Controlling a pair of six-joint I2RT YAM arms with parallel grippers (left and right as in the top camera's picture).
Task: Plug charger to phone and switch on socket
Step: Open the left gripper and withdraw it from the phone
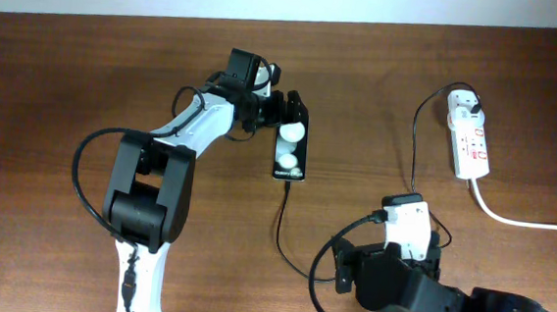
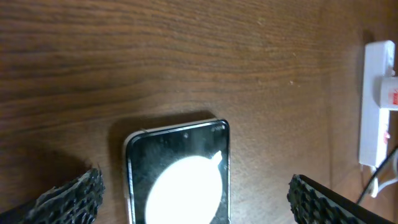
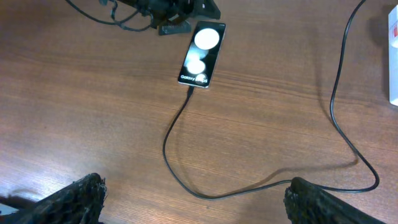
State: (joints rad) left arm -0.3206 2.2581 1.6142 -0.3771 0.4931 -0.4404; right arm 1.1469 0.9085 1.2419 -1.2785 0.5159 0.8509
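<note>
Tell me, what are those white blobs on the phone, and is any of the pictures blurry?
Overhead view: they are part of the screen's picture, two white circles on the lit phone. Left wrist view: close up, the white patch is one circle of the screen's picture, and the picture is soft. Right wrist view: the phone is sharp; only the gripper's fingers at the bottom corners blur.

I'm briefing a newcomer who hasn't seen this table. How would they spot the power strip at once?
On the brown table, look to the right side of the overhead view, away from the black phone in the middle. The power strip is the only white bar, with red markings, a thick white cord at one end and the thin black charger plugged in at the other.
</note>
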